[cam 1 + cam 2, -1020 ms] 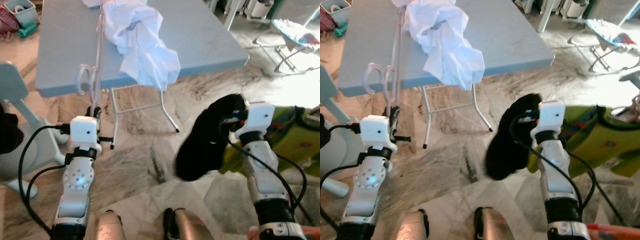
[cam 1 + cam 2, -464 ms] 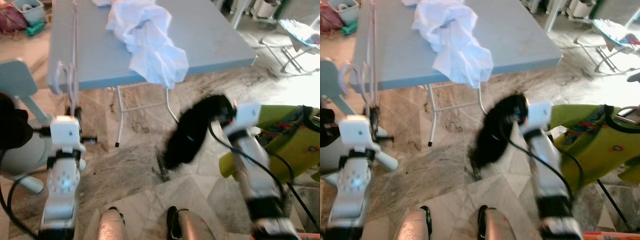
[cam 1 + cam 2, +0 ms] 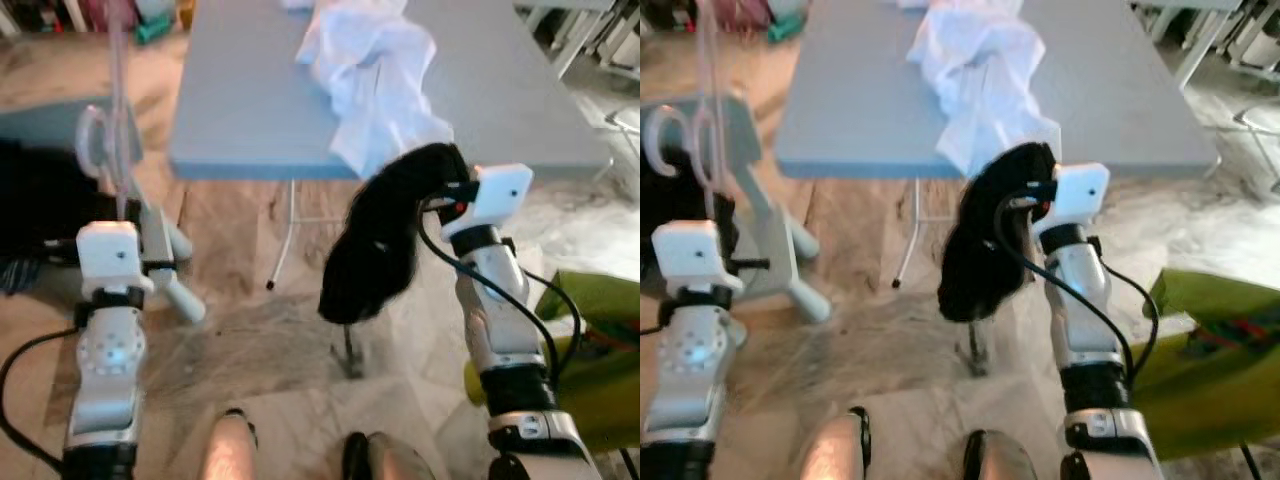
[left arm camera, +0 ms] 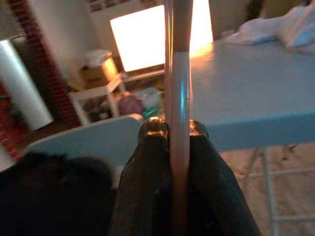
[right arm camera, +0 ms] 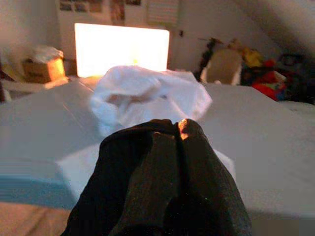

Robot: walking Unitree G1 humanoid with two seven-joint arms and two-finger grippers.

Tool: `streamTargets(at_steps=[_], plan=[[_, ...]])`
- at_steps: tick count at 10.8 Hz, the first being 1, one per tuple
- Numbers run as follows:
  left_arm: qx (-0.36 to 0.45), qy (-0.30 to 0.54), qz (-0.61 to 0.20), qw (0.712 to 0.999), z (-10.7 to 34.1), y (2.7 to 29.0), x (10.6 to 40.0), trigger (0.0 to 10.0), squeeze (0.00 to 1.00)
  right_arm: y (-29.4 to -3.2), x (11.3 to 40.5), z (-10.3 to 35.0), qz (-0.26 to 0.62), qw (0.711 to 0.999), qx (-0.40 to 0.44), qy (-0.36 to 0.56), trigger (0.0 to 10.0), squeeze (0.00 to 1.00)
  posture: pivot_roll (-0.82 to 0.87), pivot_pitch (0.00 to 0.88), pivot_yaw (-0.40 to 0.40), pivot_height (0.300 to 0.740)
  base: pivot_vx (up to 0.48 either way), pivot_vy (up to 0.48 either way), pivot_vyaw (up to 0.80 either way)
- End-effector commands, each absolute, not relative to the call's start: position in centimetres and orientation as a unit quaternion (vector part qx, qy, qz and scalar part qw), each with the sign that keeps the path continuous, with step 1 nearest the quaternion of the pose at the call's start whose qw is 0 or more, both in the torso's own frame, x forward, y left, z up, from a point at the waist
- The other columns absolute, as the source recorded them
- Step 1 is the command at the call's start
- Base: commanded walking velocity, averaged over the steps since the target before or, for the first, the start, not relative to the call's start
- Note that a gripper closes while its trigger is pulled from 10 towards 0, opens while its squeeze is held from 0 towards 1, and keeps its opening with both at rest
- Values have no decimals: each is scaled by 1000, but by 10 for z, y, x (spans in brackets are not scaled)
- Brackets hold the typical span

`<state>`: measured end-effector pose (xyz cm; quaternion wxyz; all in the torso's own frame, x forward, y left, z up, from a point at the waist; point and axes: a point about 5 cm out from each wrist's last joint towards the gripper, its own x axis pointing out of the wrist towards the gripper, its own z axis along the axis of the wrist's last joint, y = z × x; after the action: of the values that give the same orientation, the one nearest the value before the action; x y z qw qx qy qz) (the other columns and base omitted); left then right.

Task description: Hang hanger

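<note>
A pale, thin hanger [image 3: 118,120] stands upright in front of my left side, its hook [image 3: 665,130] curling to the left. My left gripper [image 4: 172,132] is shut on the hanger's [image 4: 178,98] stem. A black garment [image 3: 375,245] hangs limp from my right gripper [image 5: 178,129], which is shut on it just before the near edge of the blue-grey table [image 3: 250,110]. The black cloth [image 5: 142,187] hangs beside the right fingers.
A crumpled white cloth [image 3: 375,70] lies on the table and droops over its near edge. A pale blue chair [image 3: 760,220] and a dark heap [image 3: 30,200] stand on the left. A yellow-green garment [image 3: 600,330] is at the right. Thin table legs [image 3: 285,230] stand beneath.
The camera has swung, so the table now lies straight ahead and nearer. Both grippers keep their hold; the right arm with the black garment now sits close to the table's edge.
</note>
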<state>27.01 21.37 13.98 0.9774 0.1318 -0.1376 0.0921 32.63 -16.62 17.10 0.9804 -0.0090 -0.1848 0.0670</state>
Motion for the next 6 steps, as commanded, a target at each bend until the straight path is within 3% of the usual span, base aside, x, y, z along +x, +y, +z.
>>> streamTargets(at_steps=[1,6], plan=[[132,-135,88,978,136,211,269,10000,0,-173,327,176,55,979,-8,-198,0,0,68,177,-64,740,285,0,0],[129,-145,84,977,139,206,275,10000,0,-173,345,211,73,965,-21,-250,0,0,63,166,-63,740,407,0,0]])
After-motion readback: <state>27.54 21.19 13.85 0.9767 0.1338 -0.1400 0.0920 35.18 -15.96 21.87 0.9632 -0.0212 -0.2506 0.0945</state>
